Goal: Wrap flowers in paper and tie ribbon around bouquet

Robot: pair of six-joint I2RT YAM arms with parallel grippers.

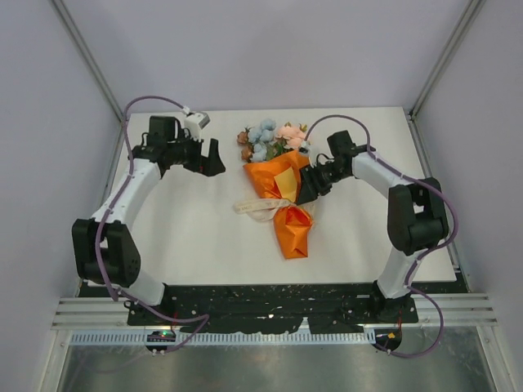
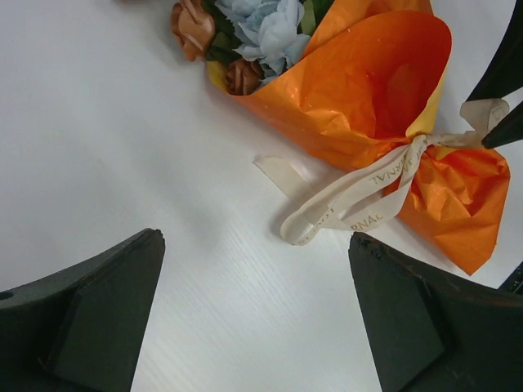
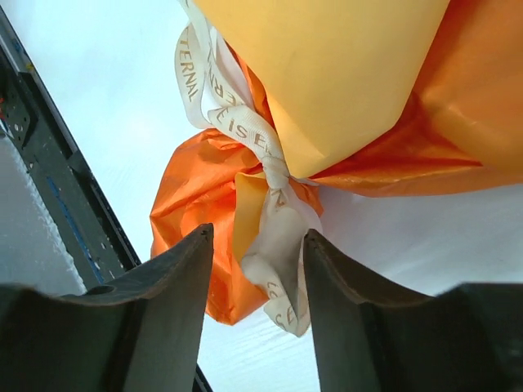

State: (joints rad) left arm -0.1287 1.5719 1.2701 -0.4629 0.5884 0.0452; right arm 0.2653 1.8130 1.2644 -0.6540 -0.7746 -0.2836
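From above, the bouquet (image 1: 278, 175) lies in the middle of the white counter (image 1: 188, 237). Its flowers (image 1: 270, 137) point to the far side. The orange paper (image 1: 296, 233) is wrapped around the stems and ends in a crumpled tail toward the near edge. The cream ribbon (image 1: 260, 207) is tied around the narrow part of the paper, and its loop rests on the counter to the left. The left gripper (image 1: 211, 163) is well apart from the bouquet, on its left. The right gripper (image 1: 309, 192) is just beside it on the right, where the ribbon is tied.

In the left wrist view, the left jaws stand wide apart and grasp nothing; only bare counter is between them.

In the right wrist view, the right jaws are partly apart. One ribbon end hangs between them, close to one jaw with a clear gap at the other, so it is not clenched.
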